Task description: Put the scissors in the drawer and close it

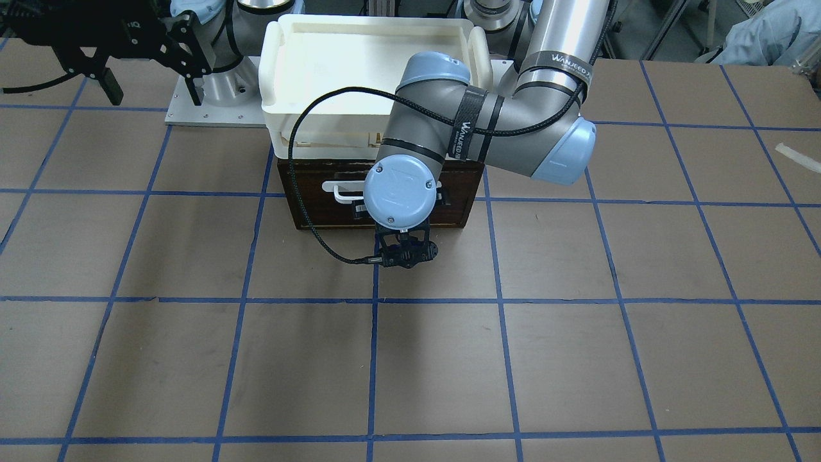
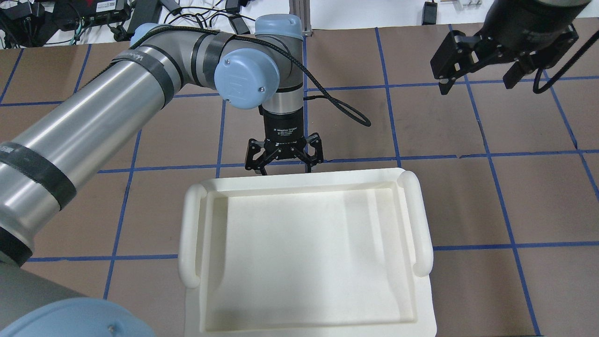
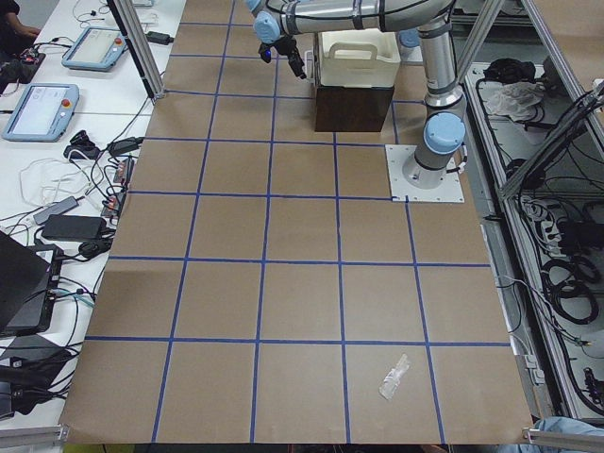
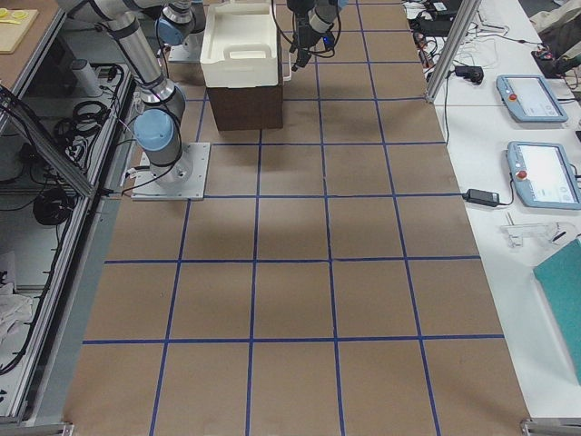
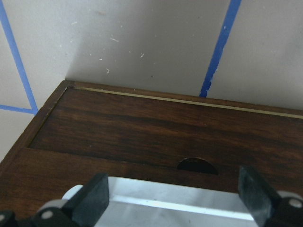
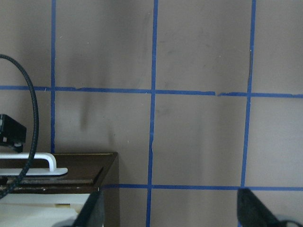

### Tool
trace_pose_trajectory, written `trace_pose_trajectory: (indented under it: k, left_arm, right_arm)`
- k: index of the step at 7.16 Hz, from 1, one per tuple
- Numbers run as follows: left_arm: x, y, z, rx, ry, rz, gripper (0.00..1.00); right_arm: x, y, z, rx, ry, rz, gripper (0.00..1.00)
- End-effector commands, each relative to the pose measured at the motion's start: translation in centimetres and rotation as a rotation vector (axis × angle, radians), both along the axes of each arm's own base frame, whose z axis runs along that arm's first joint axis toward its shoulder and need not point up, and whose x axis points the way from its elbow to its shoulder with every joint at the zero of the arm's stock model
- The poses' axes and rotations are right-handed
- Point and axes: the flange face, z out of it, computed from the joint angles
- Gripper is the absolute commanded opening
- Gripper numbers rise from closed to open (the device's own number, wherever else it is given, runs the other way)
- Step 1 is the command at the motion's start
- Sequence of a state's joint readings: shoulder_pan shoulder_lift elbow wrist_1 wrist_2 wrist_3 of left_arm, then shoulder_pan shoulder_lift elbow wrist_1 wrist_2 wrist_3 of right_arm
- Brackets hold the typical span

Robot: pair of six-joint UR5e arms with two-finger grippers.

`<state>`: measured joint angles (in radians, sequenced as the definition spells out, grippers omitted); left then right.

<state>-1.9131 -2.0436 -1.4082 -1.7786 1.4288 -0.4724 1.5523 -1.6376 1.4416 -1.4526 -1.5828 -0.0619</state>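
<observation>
The drawer [image 1: 308,212] shows only its dark brown front panel and white bar handle [image 1: 337,189]. The panel sits flush with the cabinet and no pale interior shows. The scissors are out of view in every frame. My left gripper [image 2: 284,168] is open at the drawer front. In the left wrist view its fingers [image 5: 94,196] stand on either side of the handle [image 5: 175,201], against the panel [image 5: 142,127]. My right gripper [image 2: 477,82] is open and empty, raised well away from the cabinet; it also shows in the front-facing view [image 1: 154,86].
A white plastic tray [image 2: 189,243] rests on top of the cabinet, its rim also in the front-facing view [image 1: 272,70]. The brown table carries a blue tape grid. A clear plastic scrap [image 3: 394,376] lies far down the table.
</observation>
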Motion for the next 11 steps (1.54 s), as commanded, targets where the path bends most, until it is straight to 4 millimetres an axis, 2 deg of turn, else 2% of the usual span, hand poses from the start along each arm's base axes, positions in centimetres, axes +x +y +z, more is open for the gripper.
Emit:
trace_pose_trajectory:
  k: [1, 2, 3, 4, 5, 6, 7, 8, 9, 10, 11]
  left_arm:
    - [0.4, -1.0, 1.5, -0.051, 0.001, 0.023, 1.0]
    - [-0.1, -3.0, 3.3, -0.196, 0.052, 0.019, 1.0]
    - [-0.2, -4.3, 5.4, -0.344, 0.074, -0.005, 1.0]
    - [0.3, -4.4, 7.9, -0.45, 0.059, -0.102, 1.0]
    - [1.0, -3.3, 11.9, -0.514, 0.079, -0.165, 1.0]
    - [2.3, -1.4, 16.7, -0.582, 0.104, -0.225, 1.0]
    - [5.1, -0.1, 20.9, -0.632, 0.11, -0.198, 1.0]
    - [8.5, 2.0, 23.0, -0.588, 0.098, -0.163, 1.0]
    - [11.4, 3.5, 24.4, -0.568, 0.086, -0.131, 1.0]
    - [14.5, 5.6, 24.1, -0.499, 0.084, -0.132, 0.96]
    - [15.4, 7.9, 23.3, -0.489, 0.094, -0.143, 0.96]
  right_arm:
    - [-0.2, -1.6, 0.4, 0.003, 0.014, 0.0, 1.0]
    - [0.1, -0.5, 1.2, 0.0, 0.013, 0.005, 1.0]
    - [-0.2, -0.5, 1.2, 0.002, 0.019, 0.003, 1.0]
    - [0.0, -0.6, 1.0, -0.002, 0.004, 0.002, 1.0]
    - [0.0, -0.5, 1.5, -0.014, -0.003, -0.002, 1.0]
    - [0.3, 0.1, 1.5, -0.005, 0.006, 0.007, 1.0]
    - [-0.1, 0.1, 1.4, 0.0, 0.014, 0.003, 1.0]
    - [0.0, 0.3, 1.6, -0.008, 0.013, 0.003, 1.0]
    - [0.1, 0.0, 0.9, 0.004, -0.001, 0.0, 1.0]
    - [0.1, 0.3, 1.2, -0.002, 0.001, -0.005, 1.0]
    - [0.1, -0.2, 0.7, 0.001, -0.005, -0.005, 1.0]
